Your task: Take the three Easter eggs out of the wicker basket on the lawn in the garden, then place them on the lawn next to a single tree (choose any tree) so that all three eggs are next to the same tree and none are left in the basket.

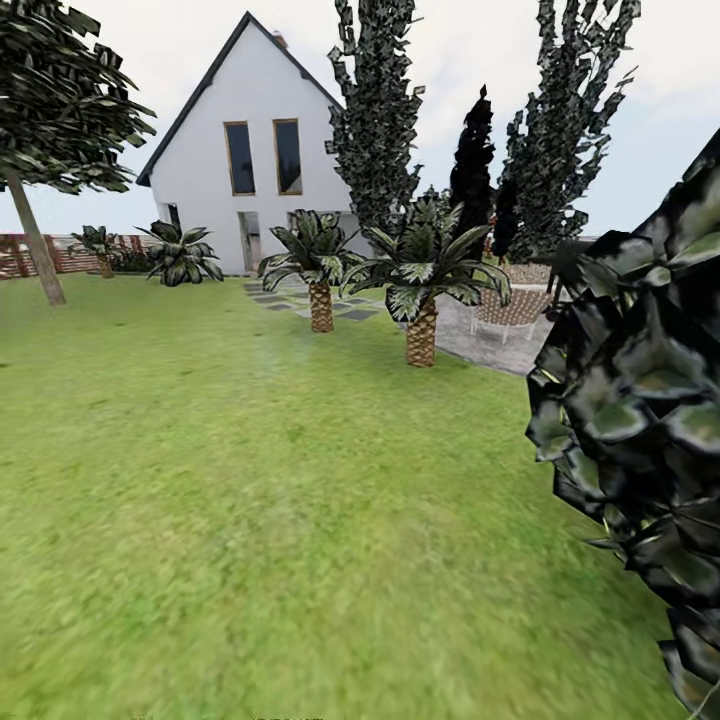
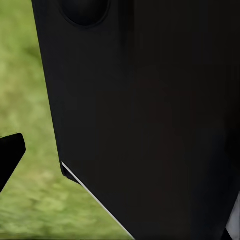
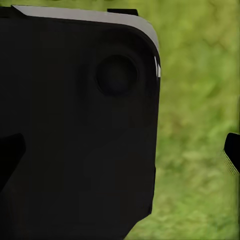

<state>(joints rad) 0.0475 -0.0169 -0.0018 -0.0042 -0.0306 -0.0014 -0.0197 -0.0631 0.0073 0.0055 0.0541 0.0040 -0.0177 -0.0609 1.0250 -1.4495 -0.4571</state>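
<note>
— What's closest to you right now?

— In the head view, a dark, near-black leafy shrub point(image 1: 640, 440) crowds the right edge of the frame, very close to my camera. The lawn point(image 1: 250, 520) spreads across the whole lower part of the picture, mottled green.

— Any sign of a tree you could use?

— One tree point(image 1: 40, 250) with a bare leaning grey-brown trunk stands at the upper left, its canopy cut by the frame's top edge. Behind it runs a strip of brown slatted fence point(image 1: 20, 255). Two short palms point(image 1: 420, 290) stand near mid-frame beside a paved patch, with a white gabled house point(image 1: 250, 150) behind them.

— And the grippers?

— Each wrist view is mostly blocked by a black panel of the robot's body point(image 2: 150, 120), with blurred grass alongside. A dark tip at the edge of each frame may be a finger, so I cannot tell how either pair of jaws stands.
</note>
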